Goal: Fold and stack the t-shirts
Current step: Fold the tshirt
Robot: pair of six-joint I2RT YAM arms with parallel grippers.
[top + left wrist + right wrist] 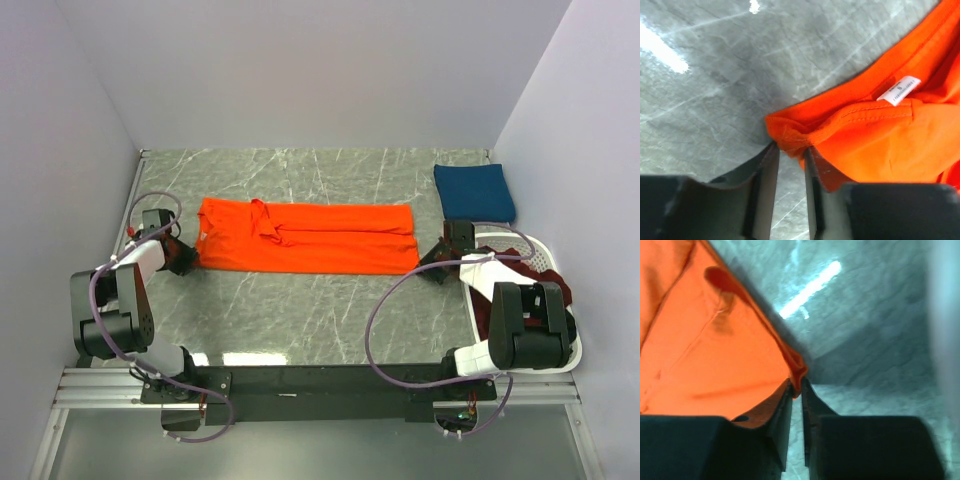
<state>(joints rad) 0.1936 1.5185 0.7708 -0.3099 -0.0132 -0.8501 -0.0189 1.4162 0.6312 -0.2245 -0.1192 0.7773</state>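
Two grippers are shown, one at each short end of a single orange t-shirt (pixel 310 240).

Top external view: the orange t-shirt is laid flat as a long left-to-right band across the middle of the grey marbled table (pixel 300 310). The left gripper (pixel 185 255) is placed at the shirt's near left corner and the right gripper (pixel 432 262) at its near right corner, each touching the cloth edge. A folded navy t-shirt (pixel 474 190) is seen at the far right, apart from the orange one. Dark maroon cloth (pixel 481 308) is held in the white basket (pixel 545 250) at the right edge, partly hidden by the right arm.

Left wrist view: the left gripper (pixel 791 152) is drawn in to a narrow gap, and a bunched corner of the orange t-shirt (pixel 880 145) is pinched at its fingertips. The rest of the shirt is spread away to the right in this view, with a white label (pixel 898 90) exposed near the collar seam.

Right wrist view: the right gripper (pixel 796 387) is almost fully closed, and a thin fold of the orange t-shirt's (pixel 705 355) edge is nipped between its tips. The cloth is spread to the left of the fingers in this view, and bare table (pixel 865 340) is seen to their right.
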